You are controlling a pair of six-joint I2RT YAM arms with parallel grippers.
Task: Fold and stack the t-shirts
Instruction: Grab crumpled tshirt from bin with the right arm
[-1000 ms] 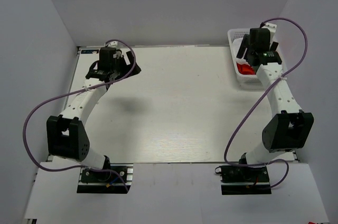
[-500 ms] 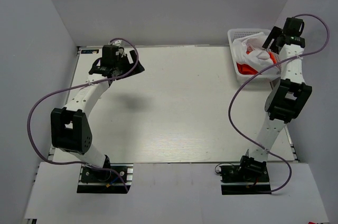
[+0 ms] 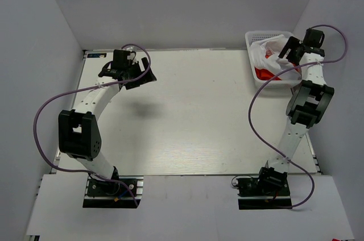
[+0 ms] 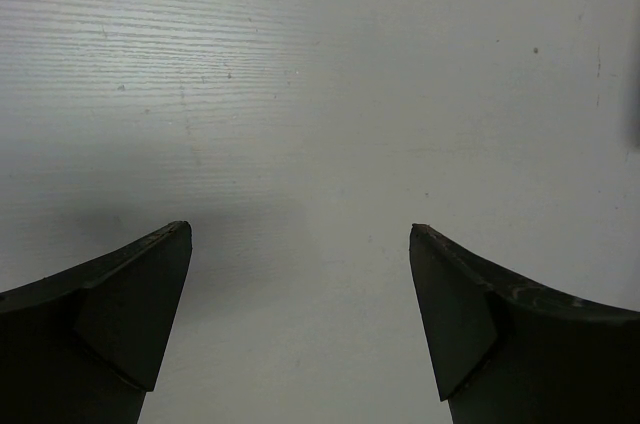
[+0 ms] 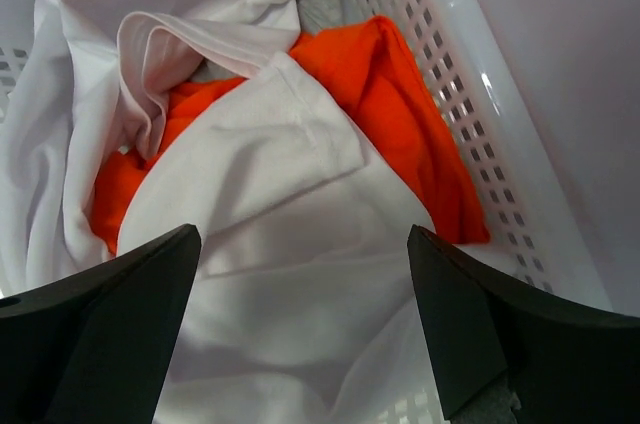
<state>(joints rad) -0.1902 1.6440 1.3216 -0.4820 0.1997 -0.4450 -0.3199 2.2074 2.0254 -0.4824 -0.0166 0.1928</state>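
Left end effector (image 4: 300, 234): dark wedge-shaped fingers (image 4: 110, 314) spread wide with nothing between them, hanging over the pale, finely grained table (image 4: 300, 64) near its far-left corner, well apart from both shirts. Right end effector (image 5: 303, 234): likewise spread and empty, poised over the white basket (image 5: 490, 124) at the table's far-right corner (rigid plastic, gridded lattice walls). Inside, the white t-shirt (image 5: 260, 194), soft, creased and hem-stitched, lies directly beneath it, draped over the crumpled orange t-shirt (image 5: 400, 124), which shows toward the basket's right wall.
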